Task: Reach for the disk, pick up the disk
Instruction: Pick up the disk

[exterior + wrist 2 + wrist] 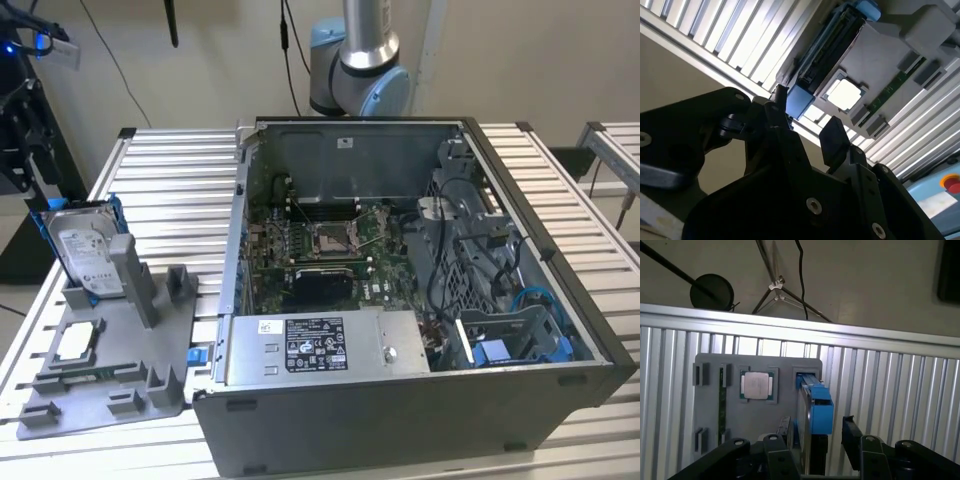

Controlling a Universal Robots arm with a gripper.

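The disk [83,250] is a silver-grey hard drive with a white label in a bright blue frame. It stands on edge in a slot of the grey holder [110,385] at the exterior view's left. My gripper [30,178] hangs just above and beside it. In the first wrist view the gripper [817,436] is open, with a black finger on either side of the disk's [820,410] blue end and not touching it. In the second wrist view the open gripper [805,122] is close to the blue corner of the disk [798,100].
A small square processor chip [78,342] [756,385] [844,94] lies in the holder beside the disk. An open computer case [560,330] with a long grey labelled box [320,345] stands to the exterior view's right. The slatted metal table [170,180] carries everything.
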